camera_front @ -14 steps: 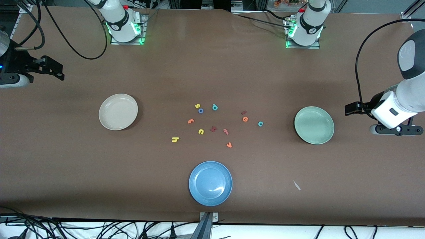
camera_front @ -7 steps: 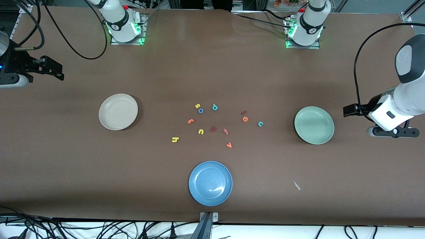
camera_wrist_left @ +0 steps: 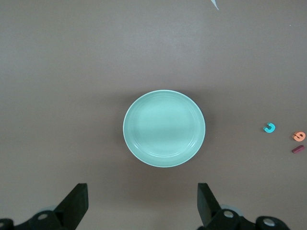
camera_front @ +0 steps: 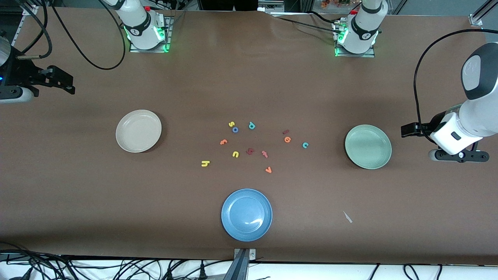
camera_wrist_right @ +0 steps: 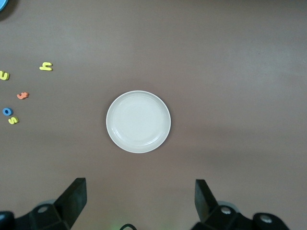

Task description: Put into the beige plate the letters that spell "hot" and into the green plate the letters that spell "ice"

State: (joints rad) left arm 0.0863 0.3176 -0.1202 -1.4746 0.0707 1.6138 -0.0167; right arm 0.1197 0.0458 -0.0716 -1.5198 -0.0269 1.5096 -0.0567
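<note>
The beige plate (camera_front: pixel 138 130) (camera_wrist_right: pixel 138 121) sits toward the right arm's end of the table and the green plate (camera_front: pixel 368 146) (camera_wrist_left: pixel 164 128) toward the left arm's end; nothing lies in either. Between them lie the yellow h (camera_front: pixel 205 163), blue o (camera_front: pixel 235 130), orange t (camera_front: pixel 223 142), dark red i (camera_front: pixel 286 132), orange e (camera_front: pixel 287 139) and teal c (camera_front: pixel 305 145). My left gripper (camera_front: pixel 458 155) (camera_wrist_left: pixel 142 206) hangs open over bare table beside the green plate. My right gripper (camera_front: pixel 11 94) (camera_wrist_right: pixel 139 203) waits open over the table's end, apart from the beige plate.
A blue plate (camera_front: pixel 246 214) lies near the front edge. Other letters are mixed in: yellow s (camera_front: pixel 232 124), teal p (camera_front: pixel 251 125), yellow u (camera_front: pixel 235 154), a dark red letter (camera_front: pixel 250 151), pink t (camera_front: pixel 265 154), orange v (camera_front: pixel 268 170). A white scrap (camera_front: pixel 347 217) lies nearby.
The left arm has shifted a little toward the green plate, its gripper still open. The right arm, the plates and the letters have not moved.
</note>
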